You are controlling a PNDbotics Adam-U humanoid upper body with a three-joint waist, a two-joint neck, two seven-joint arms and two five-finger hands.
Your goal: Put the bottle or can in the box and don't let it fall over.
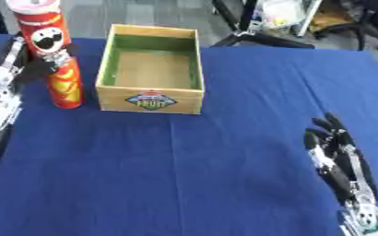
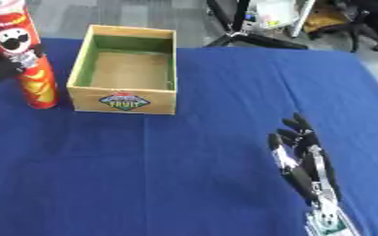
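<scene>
Standing upright on the blue counter (image 1: 224, 152), one red can (image 1: 53, 55) has its long axis vertical, lid up, just left of the one wooden box (image 1: 150, 69). The left robot hand (image 1: 19, 69) has its fingers curled round the can's middle. The right robot hand (image 2: 305, 161) rests near the lower right, fingers straight and spread.

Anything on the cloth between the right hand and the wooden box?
Nothing: in the left eye view only bare blue tablecloth lies between the open right hand and the wooden box.
</scene>
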